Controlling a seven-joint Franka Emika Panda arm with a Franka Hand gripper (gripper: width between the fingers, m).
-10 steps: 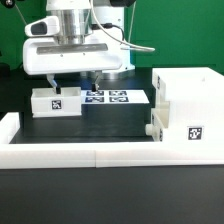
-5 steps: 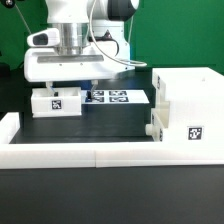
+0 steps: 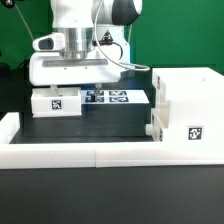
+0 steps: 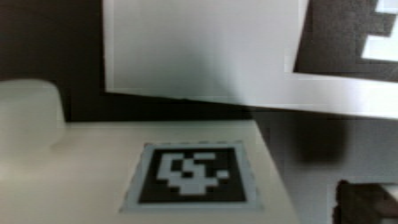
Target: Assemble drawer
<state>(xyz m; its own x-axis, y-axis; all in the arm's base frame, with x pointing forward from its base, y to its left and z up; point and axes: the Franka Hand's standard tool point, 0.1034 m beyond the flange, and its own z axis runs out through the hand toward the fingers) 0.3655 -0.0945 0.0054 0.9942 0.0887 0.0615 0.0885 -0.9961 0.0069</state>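
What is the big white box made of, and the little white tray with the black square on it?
The big box looks like hard white plastic: smooth, even-coloured and slightly matte, with crisp moulded edges. The little tray looks like the same plastic. Its black-and-white square seems to be a printed paper sticker, though that is hard to tell.

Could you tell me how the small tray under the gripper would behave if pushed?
The tray looks like boxy white plastic, so it is probably light and stiff. It sits low and flat on the table, so it would likely slide rather than tip or roll.
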